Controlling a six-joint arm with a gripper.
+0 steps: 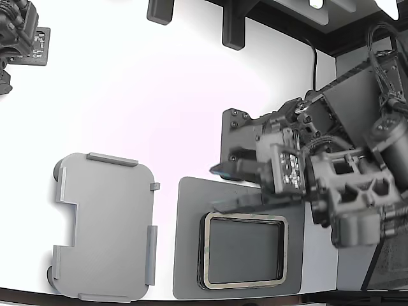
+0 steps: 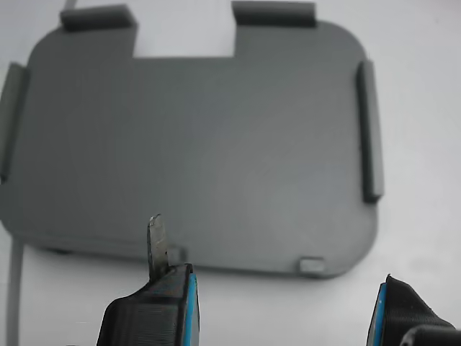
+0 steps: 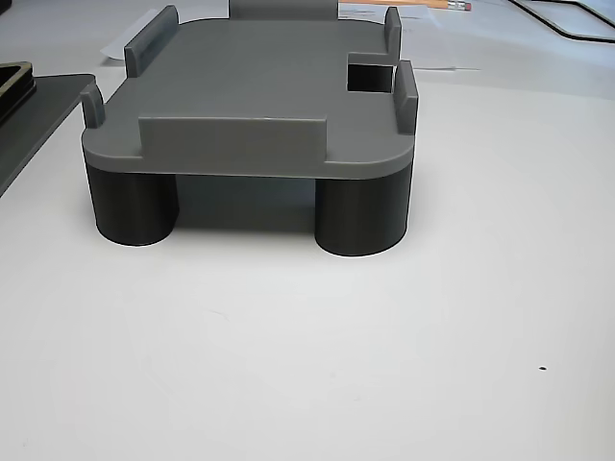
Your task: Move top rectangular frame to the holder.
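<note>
The gripper [image 1: 220, 188] has its jaws spread wide and empty. The frame [image 1: 245, 250] lies on the stack at the table's near edge; the holder [image 1: 105, 226] stands well apart. Risk: a shallow grip may lift two frames or drop one.

Bare bench [image 1: 178, 115] lay between the holder [image 1: 105, 223] and the frame stack [image 1: 245, 250], though raised tabs [image 1: 151, 255] fenced the holder's edges.
</note>
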